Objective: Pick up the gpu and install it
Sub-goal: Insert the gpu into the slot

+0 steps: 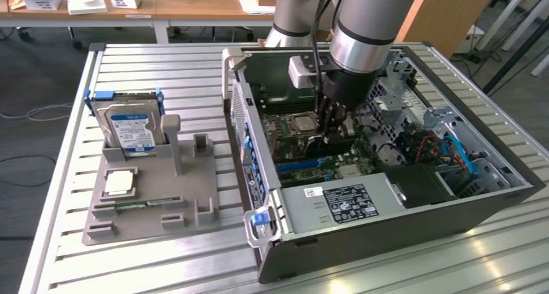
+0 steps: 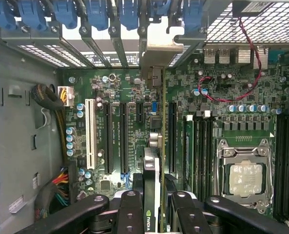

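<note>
You had the gripper (image 1: 335,125) inside the open computer case (image 1: 386,226), jaws clamped on the gpu (image 2: 154,165). The card stood edge-on at the expansion slots (image 2: 116,139), its metal bracket (image 2: 161,41) toward the case's rear wall.

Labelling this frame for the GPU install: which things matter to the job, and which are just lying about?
In the job: gpu, gripper shut on it, motherboard, computer case.
Lying about: hard drive, processor chip, memory stick, grey holder.
</note>
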Robot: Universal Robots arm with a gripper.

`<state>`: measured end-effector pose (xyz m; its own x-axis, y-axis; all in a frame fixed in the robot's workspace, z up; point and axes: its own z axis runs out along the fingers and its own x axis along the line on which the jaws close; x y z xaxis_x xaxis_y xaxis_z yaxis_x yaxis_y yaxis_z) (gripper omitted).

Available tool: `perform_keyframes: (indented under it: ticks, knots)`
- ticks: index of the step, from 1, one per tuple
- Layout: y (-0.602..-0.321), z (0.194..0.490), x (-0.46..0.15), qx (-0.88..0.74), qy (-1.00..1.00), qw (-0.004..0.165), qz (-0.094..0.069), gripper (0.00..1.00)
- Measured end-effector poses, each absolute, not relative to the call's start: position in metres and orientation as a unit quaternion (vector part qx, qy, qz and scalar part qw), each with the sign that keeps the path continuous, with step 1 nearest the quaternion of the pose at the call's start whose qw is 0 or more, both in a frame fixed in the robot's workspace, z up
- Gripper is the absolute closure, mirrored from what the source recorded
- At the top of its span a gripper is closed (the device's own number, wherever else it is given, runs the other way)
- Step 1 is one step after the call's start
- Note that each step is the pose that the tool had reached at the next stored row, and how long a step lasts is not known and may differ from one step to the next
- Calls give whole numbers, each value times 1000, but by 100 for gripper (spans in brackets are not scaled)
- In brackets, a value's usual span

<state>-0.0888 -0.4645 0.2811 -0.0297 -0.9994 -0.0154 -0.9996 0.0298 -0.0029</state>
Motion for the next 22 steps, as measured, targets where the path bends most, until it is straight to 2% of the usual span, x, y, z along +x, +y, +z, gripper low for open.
perform_keyframes:
  ticks: [22]
  knots:
    - [-464, 280, -95, -697, 717, 7, 4, 73]
